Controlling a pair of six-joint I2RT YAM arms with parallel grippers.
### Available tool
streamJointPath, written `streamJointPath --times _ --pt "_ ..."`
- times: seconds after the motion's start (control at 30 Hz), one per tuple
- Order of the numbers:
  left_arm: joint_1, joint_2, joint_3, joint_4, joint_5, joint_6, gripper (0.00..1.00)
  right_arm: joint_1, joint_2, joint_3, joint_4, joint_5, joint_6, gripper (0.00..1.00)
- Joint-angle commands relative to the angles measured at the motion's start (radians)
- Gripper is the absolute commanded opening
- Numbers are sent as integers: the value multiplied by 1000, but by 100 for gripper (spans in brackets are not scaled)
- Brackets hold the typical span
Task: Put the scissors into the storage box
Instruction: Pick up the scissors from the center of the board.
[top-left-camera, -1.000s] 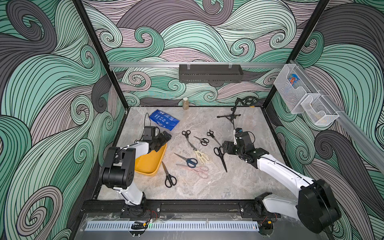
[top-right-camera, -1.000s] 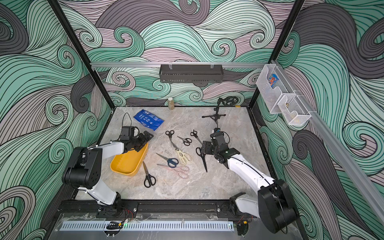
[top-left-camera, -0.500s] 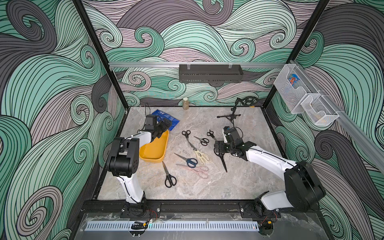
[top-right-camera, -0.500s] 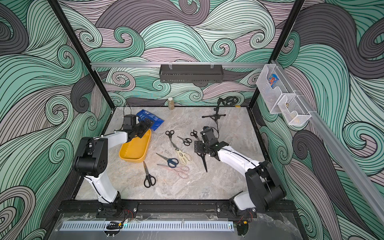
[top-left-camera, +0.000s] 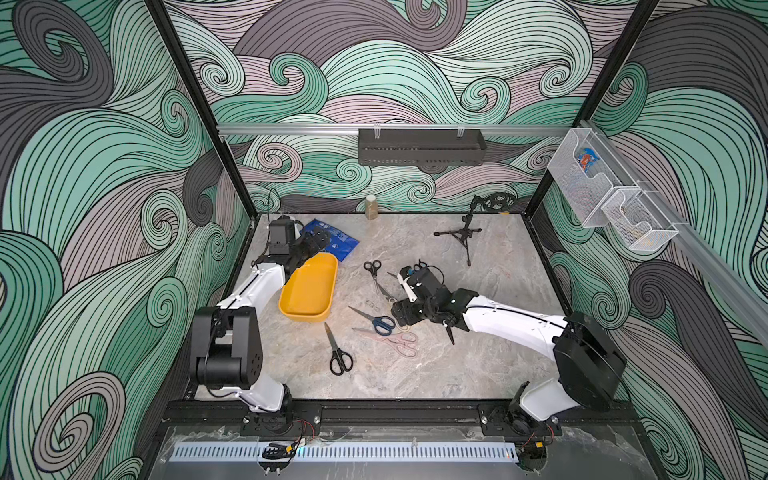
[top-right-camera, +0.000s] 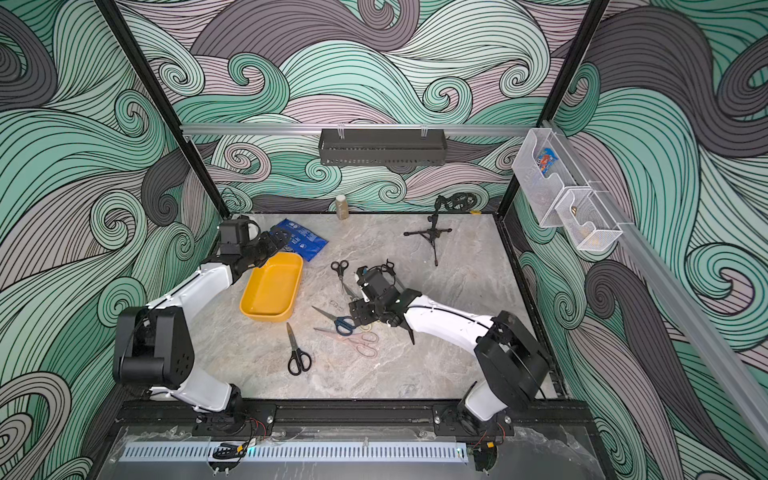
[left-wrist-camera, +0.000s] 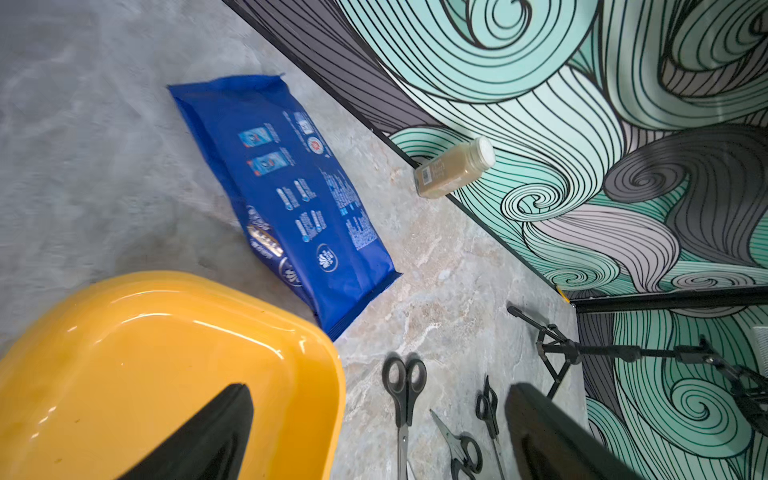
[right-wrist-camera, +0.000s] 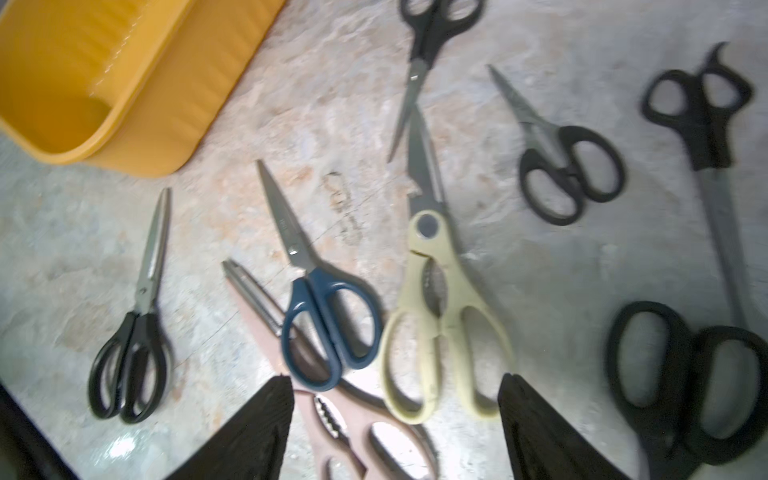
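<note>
Black pair (top-left-camera: 337, 352): the likely pick, lower centre of a top view, alone on the bench (top-left-camera: 478, 374). Plastic loops face the front, and the steel blades point up towards the box.
Pink pair (top-left-camera: 390, 340): just right of it. Pale matte handles with a toothed gap, partly under the blue pair (top-left-camera: 380, 324).
Right claw (right-wrist-camera: 395, 390): centre of the frame, over the cluster. Its fingers are apart with nothing between them yet. This is the nearer arm by far.
Cream shears (right-wrist-camera: 436, 307): mostly hidden beneath the claw from above. The wrist view shows the handles between the two fingers, with the long axis running straight away from the claw and the blades farthest. Closing here would pinch across the chunky, smooth handles, I'd guess. The blue loops sit just beside one finger and might get caught.
Other black pairs: small pair (right-wrist-camera: 569, 174), thin pair (right-wrist-camera: 432, 29), long pair (right-wrist-camera: 706, 137), big-looped pair (right-wrist-camera: 681, 374). All lie flat on the bench around the claw.
Box (top-left-camera: 305, 318): left of centre, near the right claw's left side. Glossy mustard plastic with rounded corners and low walls, long axis tilted up-right. It looks empty.
Left claw (left-wrist-camera: 378, 395): at the box's far end, upper left of the bench, wide open and empty. One finger is over the box, contact unclear.
Packet (top-left-camera: 336, 245), tripod (top-left-camera: 459, 237), bottle (top-left-camera: 371, 206): along the back, not wanted.
</note>
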Motion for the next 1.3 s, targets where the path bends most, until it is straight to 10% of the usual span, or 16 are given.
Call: streamJointPath --times 0.0,0.57,1.27 --pt "45 -44 -86 -42 -8 34 99 83 27 39 -69 13 -44 79" --pt "283 -157 -327 91 2 -20 99 374 308 288 -148 76 -162 54" --pt "352 -198 -325 153 115 -38 98 386 505 482 -239 105 -181 45"
